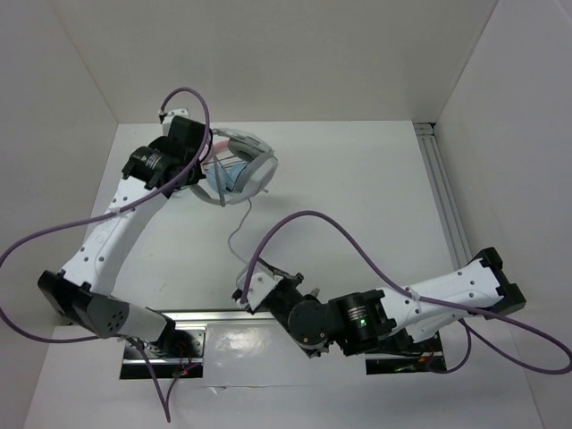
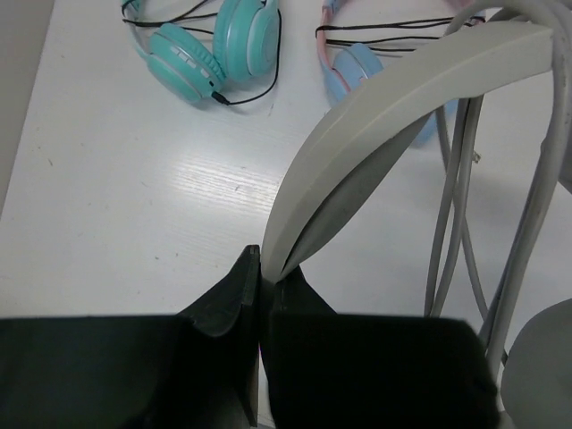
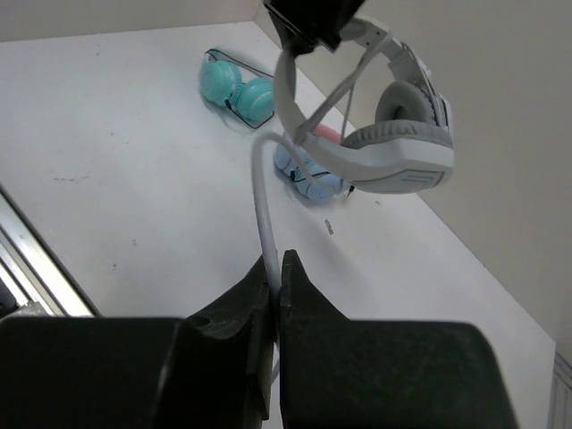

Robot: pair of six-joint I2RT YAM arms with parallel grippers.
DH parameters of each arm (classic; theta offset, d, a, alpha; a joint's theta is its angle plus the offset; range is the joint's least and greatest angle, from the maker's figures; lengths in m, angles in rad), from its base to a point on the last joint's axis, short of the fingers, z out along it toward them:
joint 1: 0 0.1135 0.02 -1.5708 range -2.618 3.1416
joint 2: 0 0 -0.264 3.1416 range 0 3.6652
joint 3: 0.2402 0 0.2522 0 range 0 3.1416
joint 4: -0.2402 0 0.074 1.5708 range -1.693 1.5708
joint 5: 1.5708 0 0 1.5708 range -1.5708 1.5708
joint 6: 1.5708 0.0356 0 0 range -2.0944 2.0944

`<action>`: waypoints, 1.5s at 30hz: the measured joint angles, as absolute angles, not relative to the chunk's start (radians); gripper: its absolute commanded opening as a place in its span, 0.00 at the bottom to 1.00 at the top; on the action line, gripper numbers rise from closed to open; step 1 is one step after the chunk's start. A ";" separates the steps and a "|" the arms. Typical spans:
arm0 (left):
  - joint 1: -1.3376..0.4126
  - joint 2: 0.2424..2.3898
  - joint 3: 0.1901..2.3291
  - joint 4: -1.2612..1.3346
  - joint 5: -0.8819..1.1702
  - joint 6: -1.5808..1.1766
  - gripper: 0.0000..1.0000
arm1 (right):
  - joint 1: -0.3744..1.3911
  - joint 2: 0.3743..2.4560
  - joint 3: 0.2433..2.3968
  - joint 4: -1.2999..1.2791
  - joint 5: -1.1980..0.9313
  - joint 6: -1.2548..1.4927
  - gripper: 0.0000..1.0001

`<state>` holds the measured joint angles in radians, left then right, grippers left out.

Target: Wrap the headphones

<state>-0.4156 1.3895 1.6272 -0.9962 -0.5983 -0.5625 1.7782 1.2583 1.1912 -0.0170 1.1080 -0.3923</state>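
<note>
Headphones (image 1: pixel 253 165) are held clear of the surface (image 1: pixel 375 197) at the far left. The white headband (image 2: pixel 375 116) is pinched between the fully closed fingers of the left claw (image 2: pixel 262 268), and a grey ear cup (image 3: pixel 402 147) hangs below the band. The thin grey cable (image 3: pixel 264 192) is led from them toward the near middle, where it is clamped in the right claw (image 3: pixel 275 268), whose fingers are shut down to the cable's own thickness. A few grey strands can be seen lying across the arc of the headband, so the winding is judged to be partly done, with a loose length left between the two claws. The step in hand is judged to be the laying of another turn. For this the cable should be drawn only lightly taut and carried in a wide circle over and around the headband, so that the new turn is set beside the strands already there rather than across them. The pull should be kept gentle, since the headband appears to be gripped only at its thin edge and could be dragged out of the pinch. The teal pair (image 2: pixel 214 49) and the pink-and-blue pair (image 2: pixel 357 63) lie on the surface close below. The loop should therefore be kept high enough that their black cords are not caught.
</note>
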 measured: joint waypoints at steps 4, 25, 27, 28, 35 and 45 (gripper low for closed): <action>-0.364 1.489 1.628 -0.983 -0.561 -0.585 0.00 | 1.813 1.288 1.191 0.004 1.128 -0.422 0.00; -0.551 1.348 1.243 -0.877 -0.486 -0.445 0.00 | 1.540 1.229 1.214 0.056 1.047 -0.533 0.00; -0.620 1.296 1.209 -0.884 -0.489 -0.424 0.00 | 1.407 1.221 1.237 0.039 0.990 -0.524 0.00; -0.656 1.270 1.198 -0.891 -0.490 -0.418 0.00 | 1.360 1.220 1.246 0.031 0.967 -0.517 0.00; -0.854 1.135 1.194 -0.899 -0.521 -0.442 0.00 | 1.051 1.245 1.303 -0.088 0.695 -0.447 0.00; -0.954 1.050 1.356 -0.989 -0.498 -0.439 0.00 | 0.826 1.341 1.302 -0.167 0.386 -0.384 0.00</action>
